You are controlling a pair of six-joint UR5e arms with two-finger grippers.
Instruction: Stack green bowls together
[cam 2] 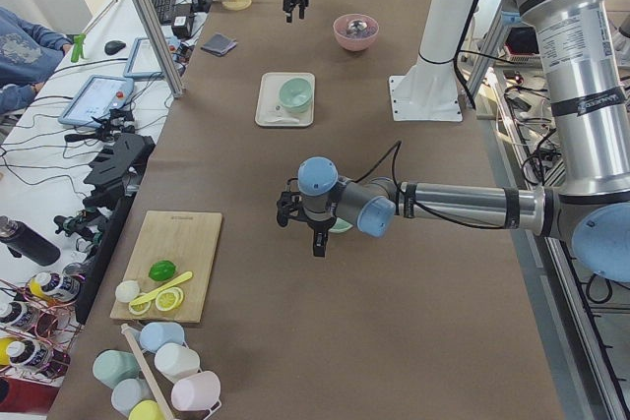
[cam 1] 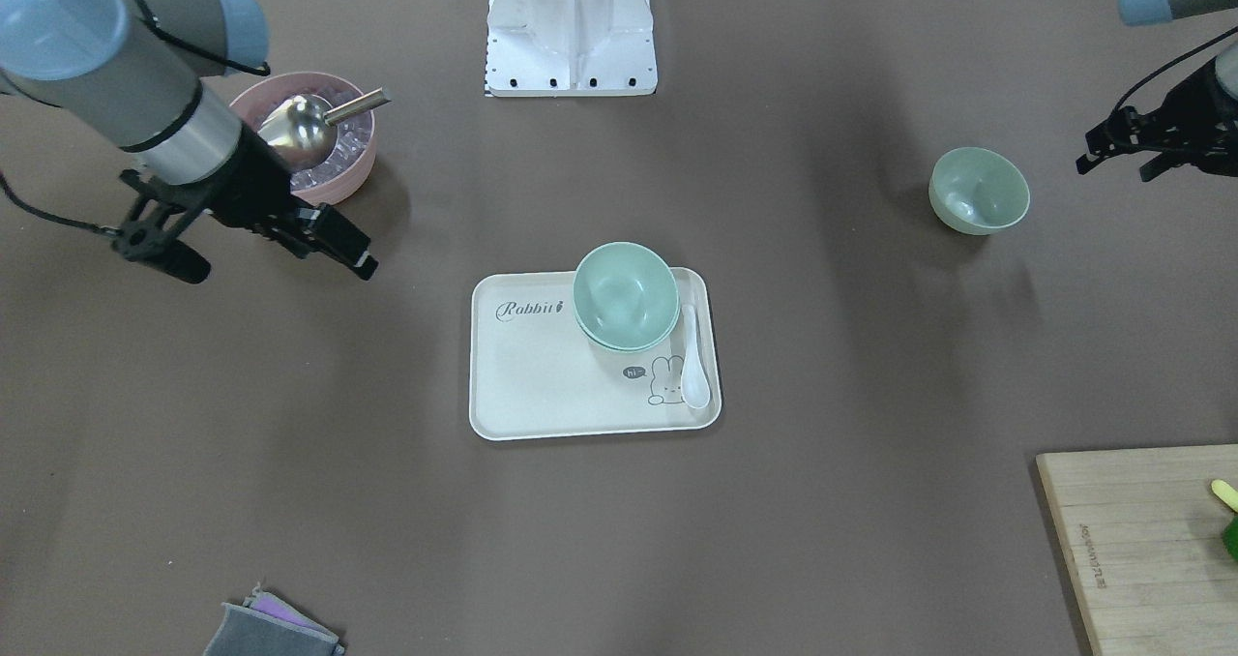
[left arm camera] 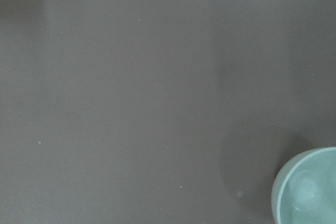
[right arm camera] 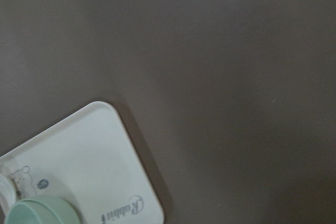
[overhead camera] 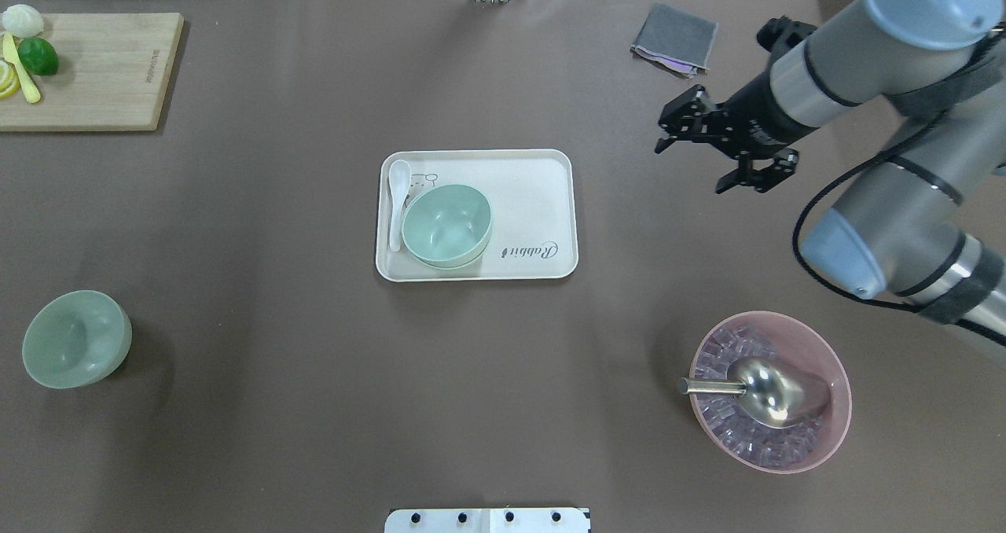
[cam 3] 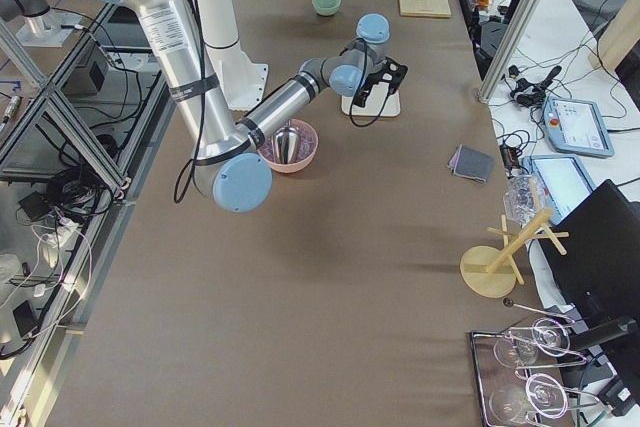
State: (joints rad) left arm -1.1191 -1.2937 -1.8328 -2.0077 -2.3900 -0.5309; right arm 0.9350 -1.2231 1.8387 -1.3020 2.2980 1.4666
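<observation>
Near the robot's edge, toward the right end, we see the pink bowl (overhead camera: 829,360) with a metal scoop (overhead camera: 774,391) resting in it. Close to the left edge, a lone green bowl (overhead camera: 76,339) sits upright on the bare worktop. The left gripper (cam 1: 1112,167) hovers near it on the left-edge side, fingers spread, holding nothing. Mid-worktop, the tray (overhead camera: 534,203) carries two nested green bowls (overhead camera: 446,225) at its left end, with a white spoon (overhead camera: 397,195) just beside them. Farther out toward the right edge, the right gripper (overhead camera: 690,167) hangs above the worktop, fingers wide apart, empty. A cutting board (overhead camera: 102,69) is at the far left corner and a grey cloth (overhead camera: 676,42) by the far edge.
</observation>
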